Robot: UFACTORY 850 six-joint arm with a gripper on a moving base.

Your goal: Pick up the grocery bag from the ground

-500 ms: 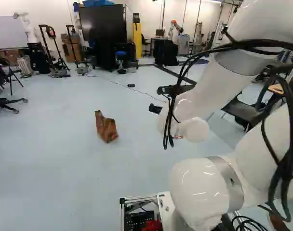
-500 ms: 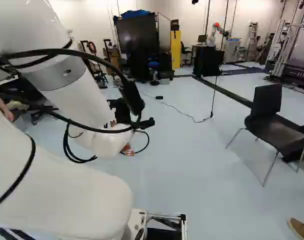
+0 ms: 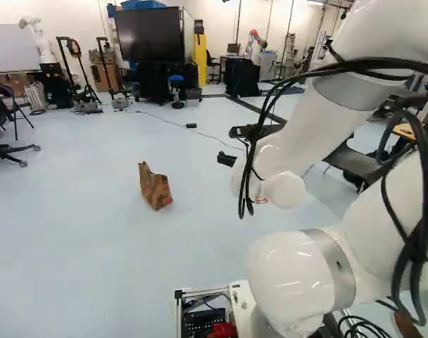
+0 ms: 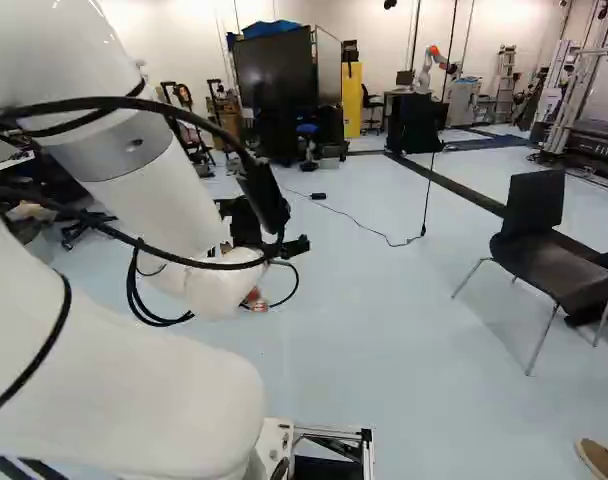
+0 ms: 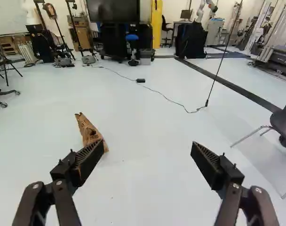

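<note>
Status: no appreciable change in the last half second. In both base views my arm holds the same pose, and my base shows no clear travel. The grocery bag sits on the same patch of floor, crumpled.

Claw condition: fingers wide apart, nothing between them. The bag is ahead and to my left; in the wrist view one fingertip overlaps its lower edge, but I judge it to be well beyond contact.

Implication: the approach still has to be made. Advance and turn left to centre the bag between the fingers, then lower before closing. Caution: an off-centre descent may push the bag aside or fold it.
</note>
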